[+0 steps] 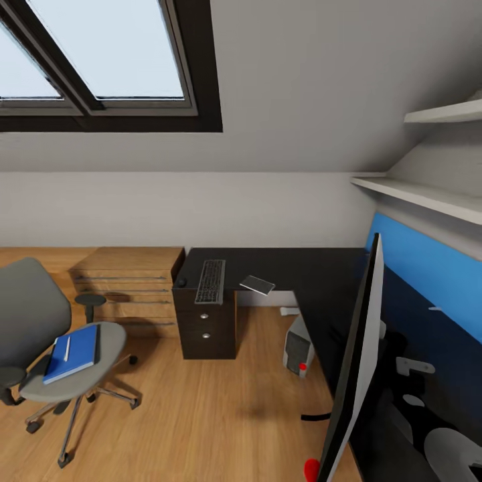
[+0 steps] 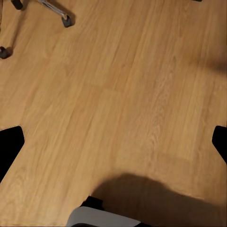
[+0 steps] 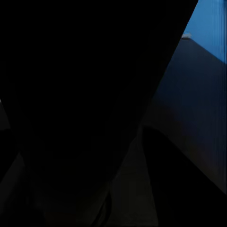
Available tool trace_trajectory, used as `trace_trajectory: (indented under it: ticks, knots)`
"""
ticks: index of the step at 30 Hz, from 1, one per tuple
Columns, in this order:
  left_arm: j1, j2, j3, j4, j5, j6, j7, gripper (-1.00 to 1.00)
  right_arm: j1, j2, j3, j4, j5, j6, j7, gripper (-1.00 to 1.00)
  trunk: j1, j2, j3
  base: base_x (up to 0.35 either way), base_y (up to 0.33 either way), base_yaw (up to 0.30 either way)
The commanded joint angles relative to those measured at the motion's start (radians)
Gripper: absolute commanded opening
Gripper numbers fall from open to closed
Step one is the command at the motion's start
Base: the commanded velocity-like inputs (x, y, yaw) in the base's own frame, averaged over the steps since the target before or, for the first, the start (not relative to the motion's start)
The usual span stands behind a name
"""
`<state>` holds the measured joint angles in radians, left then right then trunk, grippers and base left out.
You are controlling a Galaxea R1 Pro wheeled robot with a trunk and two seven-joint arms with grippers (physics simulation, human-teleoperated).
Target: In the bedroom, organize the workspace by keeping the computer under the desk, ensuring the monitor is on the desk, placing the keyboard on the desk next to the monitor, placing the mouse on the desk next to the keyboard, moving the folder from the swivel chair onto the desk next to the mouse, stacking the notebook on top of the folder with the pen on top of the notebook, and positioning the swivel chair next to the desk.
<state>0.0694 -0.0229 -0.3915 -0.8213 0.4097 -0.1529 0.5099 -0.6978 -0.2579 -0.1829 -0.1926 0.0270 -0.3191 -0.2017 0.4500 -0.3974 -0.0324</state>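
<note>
The grey swivel chair (image 1: 33,314) stands on the floor at the left, away from the black desk (image 1: 314,274). On its seat lies the blue folder (image 1: 72,353) with the white pen (image 1: 67,348) on top. The keyboard (image 1: 210,281), the small mouse (image 1: 181,282) and the thin grey notebook (image 1: 258,284) lie on the desk above the drawer unit. The computer (image 1: 298,348) stands on the floor under the desk. The monitor (image 1: 355,361) shows edge-on, close at the right. My left gripper (image 2: 113,142) hangs open over bare floor, near the chair's castors (image 2: 67,21). The right wrist view is dark.
A light-wood chest (image 1: 130,291) stands against the wall between chair and desk. A blue wall panel (image 1: 428,258) (image 3: 210,28) backs the desk's right wing, with white shelves (image 1: 428,194) above. Open wooden floor (image 1: 221,415) lies between chair and desk.
</note>
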Motion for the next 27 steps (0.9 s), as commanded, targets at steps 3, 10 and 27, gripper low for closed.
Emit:
trace_trajectory:
  ticks: [3, 10, 27]
  knots:
    - [0.000, 0.001, -0.003, -0.001, 0.011, -0.007, 0.005, 1.00, -0.002, 0.000, -0.007, -0.001, 0.005, -0.004, -0.002, -1.00, 0.000, -0.003, -0.002, -0.316, -0.127, 0.000]
    - [0.000, 0.001, -0.003, -0.001, 0.011, -0.005, 0.006, 1.00, -0.002, 0.000, -0.007, 0.000, 0.005, -0.008, 0.002, -1.00, 0.000, -0.003, -0.002, -0.219, -0.248, 0.000]
    - [0.000, 0.001, -0.003, -0.001, 0.011, -0.005, 0.007, 1.00, -0.002, 0.000, -0.008, 0.001, 0.005, -0.005, 0.001, -1.00, 0.000, -0.003, -0.002, -0.009, -0.336, 0.000]
